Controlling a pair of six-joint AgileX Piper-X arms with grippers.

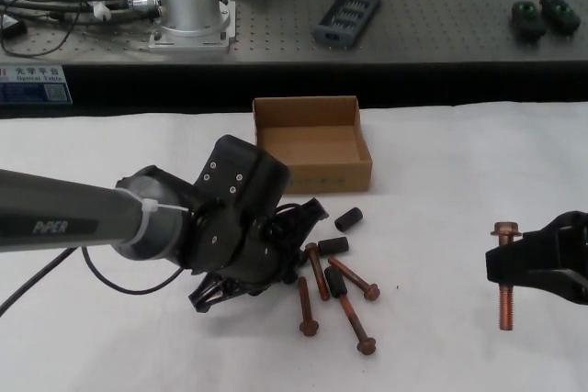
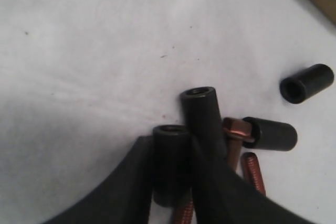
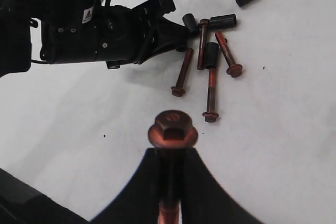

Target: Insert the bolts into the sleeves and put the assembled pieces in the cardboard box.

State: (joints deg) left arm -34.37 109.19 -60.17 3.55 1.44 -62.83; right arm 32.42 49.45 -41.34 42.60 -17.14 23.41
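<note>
Both outside the cardboard box [image 1: 317, 174]: left end effector [image 2: 172, 149] clamps a sleeve [image 2: 170, 169], right end effector [image 3: 171, 157] a bolt [image 3: 172, 129].

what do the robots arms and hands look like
The left arm is a grey tube with white lettering, ringed by a white cable tie, with a thin black cable trailing below it. Its wrist housing is black and boxy with small pale screw heads. The left hand and right hand are matte black with curved fingers.
</note>
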